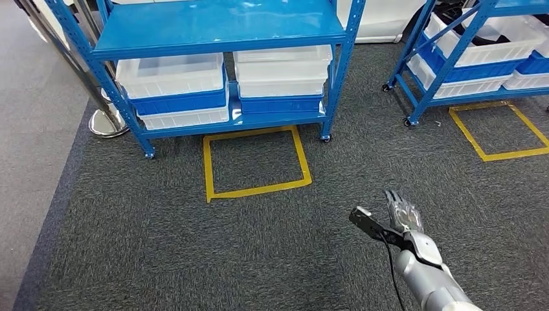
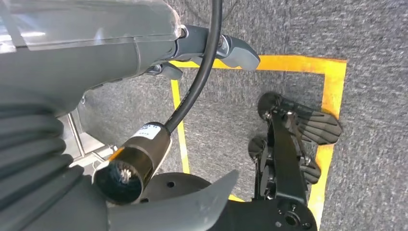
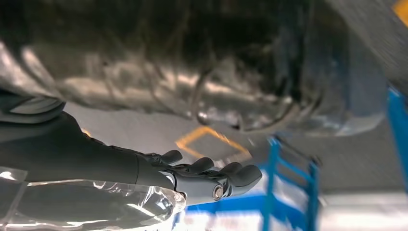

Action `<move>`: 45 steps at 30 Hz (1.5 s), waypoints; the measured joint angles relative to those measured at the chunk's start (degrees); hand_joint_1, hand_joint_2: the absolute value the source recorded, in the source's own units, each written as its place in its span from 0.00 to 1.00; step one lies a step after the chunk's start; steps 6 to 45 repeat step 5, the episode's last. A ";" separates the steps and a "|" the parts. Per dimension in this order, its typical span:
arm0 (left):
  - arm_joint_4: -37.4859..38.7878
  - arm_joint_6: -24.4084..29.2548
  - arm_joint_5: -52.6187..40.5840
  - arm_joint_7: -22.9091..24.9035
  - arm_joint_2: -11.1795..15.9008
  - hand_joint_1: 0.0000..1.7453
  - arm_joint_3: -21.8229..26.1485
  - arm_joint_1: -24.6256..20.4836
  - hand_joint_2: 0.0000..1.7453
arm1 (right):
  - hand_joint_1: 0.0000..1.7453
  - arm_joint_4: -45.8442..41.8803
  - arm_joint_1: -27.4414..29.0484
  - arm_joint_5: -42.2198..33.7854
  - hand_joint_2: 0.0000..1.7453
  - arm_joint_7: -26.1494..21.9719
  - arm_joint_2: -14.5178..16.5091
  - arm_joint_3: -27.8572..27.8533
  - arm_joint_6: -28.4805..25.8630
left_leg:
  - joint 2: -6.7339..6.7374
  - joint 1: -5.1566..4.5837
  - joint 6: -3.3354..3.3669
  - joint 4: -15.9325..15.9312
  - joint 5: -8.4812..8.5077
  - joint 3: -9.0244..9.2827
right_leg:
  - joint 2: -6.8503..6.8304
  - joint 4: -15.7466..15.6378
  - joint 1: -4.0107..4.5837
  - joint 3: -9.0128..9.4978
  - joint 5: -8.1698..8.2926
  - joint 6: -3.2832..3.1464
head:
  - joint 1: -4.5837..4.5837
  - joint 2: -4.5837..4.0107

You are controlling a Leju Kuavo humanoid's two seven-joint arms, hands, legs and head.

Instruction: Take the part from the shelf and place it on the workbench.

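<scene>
In the head view the right robot hand (image 1: 403, 217) hovers over the carpet with fingers spread and nothing in it, well short of the blue shelf (image 1: 220, 29) whose white bins (image 1: 171, 74) presumably hold the part, which I cannot make out. The left wrist view shows the left robot hand (image 2: 211, 48) hanging above floor tape (image 2: 332, 82), its grip unclear. The right wrist view confirms extended, released fingers (image 3: 211, 175); judging by this, the approach is under way, and next comes stepping closer and reaching in.

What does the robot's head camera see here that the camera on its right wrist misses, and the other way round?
Head view alone: the blue shelf with white bins stacked on its lower level, a second blue shelf to the right, two yellow tape squares on the grey carpet, and the silver right arm.

Right wrist view alone: a close look along the dark fingers, extended with nothing between them, under a blurred shiny surface.

Both: the right hand, open and empty, blue shelf framing, and a yellow tape square.
</scene>
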 joint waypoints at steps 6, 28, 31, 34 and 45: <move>0.00 -0.14 -0.16 0.37 0.25 0.00 0.09 0.14 1.00 | 0.00 2.48 1.81 -0.36 1.00 1.77 0.04 -3.48 2.40 | 0.53 -0.33 0.36 0.11 -0.49 0.18 | 0.45 -0.79 0.16 0.31 0.17 -0.20 | -0.04 0.00; 0.00 -0.14 -0.16 0.37 0.25 0.00 0.09 0.14 1.00 | 0.00 2.48 1.81 -0.36 1.00 1.77 0.04 -3.48 2.40 | 0.53 -0.33 0.36 0.11 -0.49 0.18 | 0.45 -0.79 0.16 0.31 0.17 -0.20 | -0.04 0.00; 0.00 -0.14 -0.16 0.37 0.25 0.00 0.09 0.14 1.00 | 0.00 2.48 1.81 -0.36 1.00 1.77 0.04 -3.48 2.40 | 0.53 -0.33 0.36 0.11 -0.49 0.18 | 0.45 -0.79 0.16 0.31 0.17 -0.20 | -0.04 0.00; 0.00 -0.14 -0.16 0.37 0.25 0.00 0.09 0.14 1.00 | 0.00 2.48 1.81 -0.36 1.00 1.77 0.04 -3.48 2.40 | 0.53 -0.33 0.36 0.11 -0.49 0.18 | 0.45 -0.79 0.16 0.31 0.17 -0.20 | -0.04 0.00; 0.00 -0.14 -0.16 0.37 0.25 0.00 0.09 0.14 1.00 | 0.00 2.48 1.81 -0.36 1.00 1.77 0.04 -3.48 2.40 | 0.53 -0.33 0.36 0.11 -0.49 0.18 | 0.45 -0.79 0.16 0.31 0.17 -0.20 | -0.04 0.00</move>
